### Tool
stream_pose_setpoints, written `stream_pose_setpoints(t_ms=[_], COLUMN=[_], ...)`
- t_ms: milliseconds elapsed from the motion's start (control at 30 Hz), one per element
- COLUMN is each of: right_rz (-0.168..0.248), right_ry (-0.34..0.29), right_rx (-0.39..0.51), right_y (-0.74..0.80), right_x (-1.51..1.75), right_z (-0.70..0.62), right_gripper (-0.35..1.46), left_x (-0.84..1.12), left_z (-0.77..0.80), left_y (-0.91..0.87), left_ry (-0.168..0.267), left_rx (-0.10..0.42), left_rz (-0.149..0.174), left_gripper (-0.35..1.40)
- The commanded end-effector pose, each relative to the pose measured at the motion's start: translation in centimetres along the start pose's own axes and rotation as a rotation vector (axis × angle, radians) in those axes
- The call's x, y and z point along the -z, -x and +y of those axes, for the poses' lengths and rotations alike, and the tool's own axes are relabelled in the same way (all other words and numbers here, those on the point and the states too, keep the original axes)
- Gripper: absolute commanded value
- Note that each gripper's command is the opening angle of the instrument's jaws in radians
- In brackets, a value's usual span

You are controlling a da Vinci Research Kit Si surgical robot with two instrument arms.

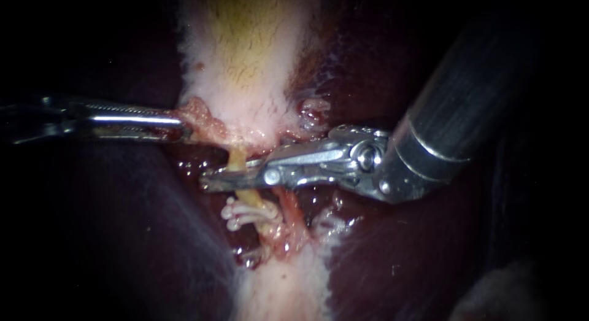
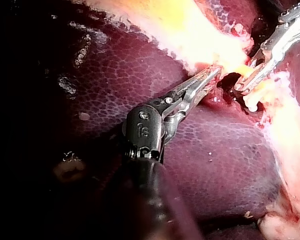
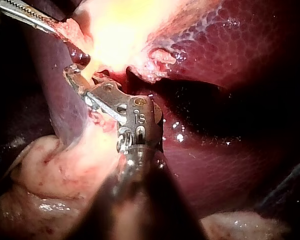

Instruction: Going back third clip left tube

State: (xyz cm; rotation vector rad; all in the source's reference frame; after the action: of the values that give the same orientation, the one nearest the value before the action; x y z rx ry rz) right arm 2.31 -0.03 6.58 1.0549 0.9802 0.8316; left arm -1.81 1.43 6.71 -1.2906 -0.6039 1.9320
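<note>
Here, left instrument [image 1: 178, 121] claw clamping gallbladder [image 1: 245, 51] edge, right instrument [image 1: 224, 177] claw narrowly parted astride left tube [image 1: 235, 156]

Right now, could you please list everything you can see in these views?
liver: one, dark red, beneath and around everything.
gallbladder: one, whitish-yellow, lying on the liver.
left tube: one, yellowish, leading off the gallbladder's edge.
right tube: one, reddish, beside the left tube.
clips: at least two, white, on the left tube.
left instrument: one, silver, pincer shut on the gallbladder's edge.
right instrument: one, silver, pincer open astride the left tube, next to the clips.
</note>
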Motion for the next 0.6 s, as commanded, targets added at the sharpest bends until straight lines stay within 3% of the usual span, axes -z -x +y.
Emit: stream_pose_setpoints(t_ms=[33,100,233,333,467,600], right_rz=[-0.006,-0.016,-0.019,-0.001,0.01,0.018], right_ry=[-0.006,-0.017,-0.055,-0.091,-0.088,-0.075], right_rx=[0.001,0.003,0.037,0.045,0.059,0.083], right_y=[0.01,0.0,0.0,0.02,0.07,0.14], right_x=[0.0,-0.01,-0.09,-0.16,-0.25,-0.29], right_z=[0.0,-0.01,-0.07,-0.1,-0.06,0.06], right_gripper=[-0.35,-0.35,0.13,0.33,0.42,0.44], left_x=[0.0,0.0,0.0,0.01,0.01,0.01], left_z=[0.0,0.0,0.0,0.0,0.0,0.0], left_y=[0.0,0.0,0.0,0.0,0.0,0.01], left_ry=[0.0,0.0,0.0,0.0,0.0,0.0], left_rx=[0.0,0.0,0.0,0.0,0.0,0.0], left_rz=[0.0,0.0,0.0,0.0,0.0,0.0], left_gripper=[-0.35,-0.35,-0.35,-0.35,-0.35,-0.35])
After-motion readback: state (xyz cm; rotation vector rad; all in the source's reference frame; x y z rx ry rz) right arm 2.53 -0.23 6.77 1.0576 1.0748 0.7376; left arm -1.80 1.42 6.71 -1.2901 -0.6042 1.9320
